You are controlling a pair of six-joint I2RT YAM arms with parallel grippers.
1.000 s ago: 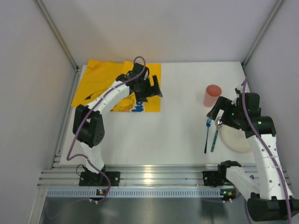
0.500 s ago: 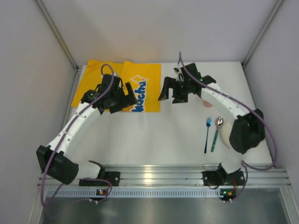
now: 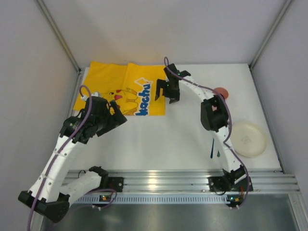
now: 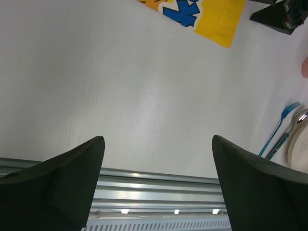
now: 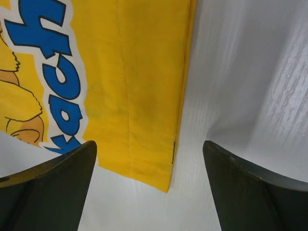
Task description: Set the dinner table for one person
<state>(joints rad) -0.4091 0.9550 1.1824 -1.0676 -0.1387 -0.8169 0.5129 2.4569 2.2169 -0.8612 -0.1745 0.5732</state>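
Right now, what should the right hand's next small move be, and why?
Probably lower the right hand and pinch the yellow mat at its near right corner: its open fingers straddle that edge, holding nothing, and the mat lies well left of the plate and fork.

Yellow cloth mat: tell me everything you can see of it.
The yellow cloth mat lies spread on the white table at its far left, with one crease across it. It looks like thin fabric with a stitched hem, printed with a cartoon figure and blue white-outlined lettering. The right gripper, jaws open, hovers over its right edge; contact cannot be told.
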